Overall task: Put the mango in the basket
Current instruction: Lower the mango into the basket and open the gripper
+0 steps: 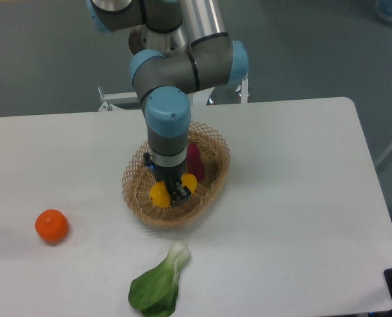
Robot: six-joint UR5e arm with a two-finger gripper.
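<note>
The yellow mango (160,194) hangs over the middle of the light tan wicker basket (212,173), held between the dark fingers of my gripper (172,193), which is shut on it. The arm comes straight down from above and hides much of the basket's floor. Whether the mango touches the basket floor I cannot tell. A dark red-purple sweet potato (196,159) lies inside the basket just right of the gripper, partly covered by the wrist.
A round orange fruit (51,226) sits on the white table at the left. A green leafy bok choy (158,284) lies near the front edge, below the basket. The robot's base stands behind the basket.
</note>
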